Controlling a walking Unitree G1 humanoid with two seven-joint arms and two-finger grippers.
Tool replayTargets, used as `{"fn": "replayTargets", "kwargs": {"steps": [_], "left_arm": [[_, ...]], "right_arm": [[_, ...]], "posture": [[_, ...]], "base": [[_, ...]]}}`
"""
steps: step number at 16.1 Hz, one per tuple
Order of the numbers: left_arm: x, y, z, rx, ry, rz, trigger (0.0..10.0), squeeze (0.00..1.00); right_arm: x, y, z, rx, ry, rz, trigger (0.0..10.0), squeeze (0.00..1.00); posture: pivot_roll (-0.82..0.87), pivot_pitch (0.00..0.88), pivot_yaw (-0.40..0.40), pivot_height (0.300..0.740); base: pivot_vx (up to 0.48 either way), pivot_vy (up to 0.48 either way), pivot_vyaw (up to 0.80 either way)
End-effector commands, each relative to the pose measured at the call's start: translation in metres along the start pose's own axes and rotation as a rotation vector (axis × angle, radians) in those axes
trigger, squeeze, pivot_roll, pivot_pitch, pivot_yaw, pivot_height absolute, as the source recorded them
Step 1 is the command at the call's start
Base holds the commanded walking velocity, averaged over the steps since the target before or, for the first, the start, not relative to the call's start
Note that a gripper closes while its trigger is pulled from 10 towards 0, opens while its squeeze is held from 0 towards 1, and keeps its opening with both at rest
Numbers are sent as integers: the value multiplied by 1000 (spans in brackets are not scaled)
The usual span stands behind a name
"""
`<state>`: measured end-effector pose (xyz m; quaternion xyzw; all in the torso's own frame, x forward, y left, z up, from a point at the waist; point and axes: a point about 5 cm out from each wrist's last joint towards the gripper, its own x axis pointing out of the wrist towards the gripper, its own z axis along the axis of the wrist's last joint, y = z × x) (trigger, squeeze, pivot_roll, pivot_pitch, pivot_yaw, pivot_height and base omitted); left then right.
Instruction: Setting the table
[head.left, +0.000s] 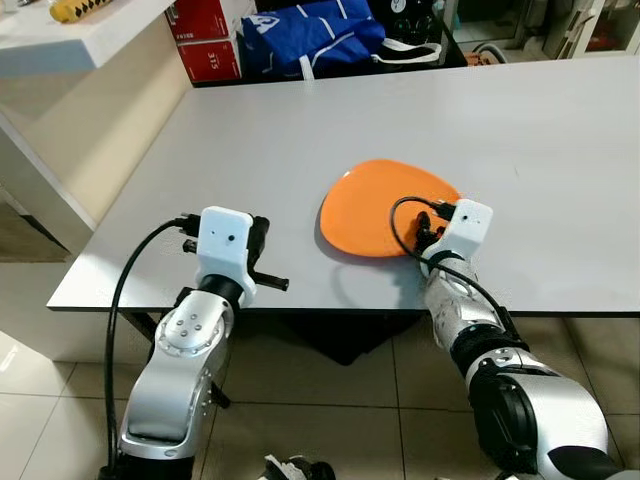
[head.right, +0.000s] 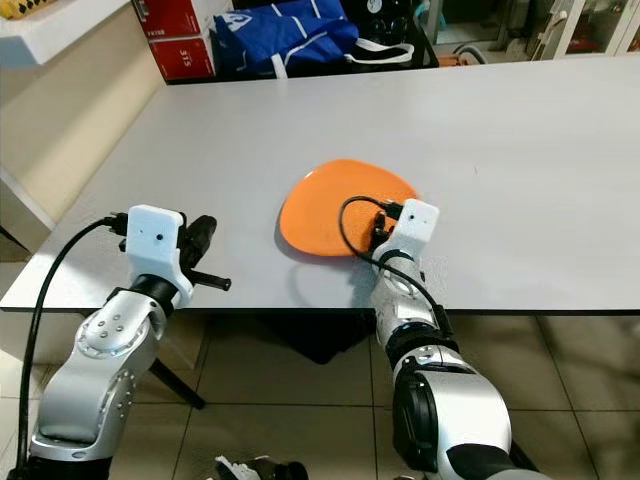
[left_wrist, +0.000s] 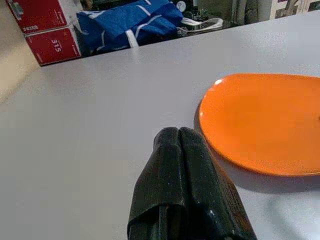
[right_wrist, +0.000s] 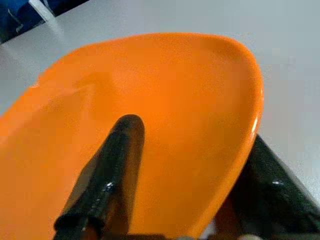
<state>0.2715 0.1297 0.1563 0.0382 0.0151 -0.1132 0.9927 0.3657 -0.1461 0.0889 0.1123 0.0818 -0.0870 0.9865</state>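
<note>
R gripper (right_wrist: 185, 165) open around near edge of plate (head.left: 385, 205), one finger (right_wrist: 107, 175) on top, other under rim. Plate sits flat on table (head.left: 530, 150), near its front edge, toward the middle. L gripper (left_wrist: 182, 187) fingers pressed together, holding nothing, low over table just left of plate, not touching it. I see blue bag (head.left: 310, 35) past table's far edge.

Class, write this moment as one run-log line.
task: setting table | right gripper: open around orange plate rim, one finger above, one beneath | left gripper: shut, empty, beside plate | plate: on grey table
</note>
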Motion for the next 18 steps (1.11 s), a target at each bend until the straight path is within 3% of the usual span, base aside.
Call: {"fn": "replayTargets", "kwargs": {"steps": [1,8,12,18], "left_arm": [[1,-1,3,0,-9,0,10000,0],[1,-2,2,-9,-6,-4,10000,0],[4,-5,2,-19,-14,-12,10000,0],[16,-10,3,-33,-34,-26,10000,0]], "right_arm": [[-1,-4,0,-50,-17,-7,10000,1000],[-2,-4,5,-201,-89,1,10000,1000],[-1,3,28,-288,-238,36,10000,1000],[-3,2,54,-324,-374,54,10000,1000]], "posture": [[39,75,142,740],[38,67,134,740],[19,51,119,740],[-21,0,88,740]], "base": [[0,0,0],[0,0,0],[0,0,0],[0,0,0]]}}
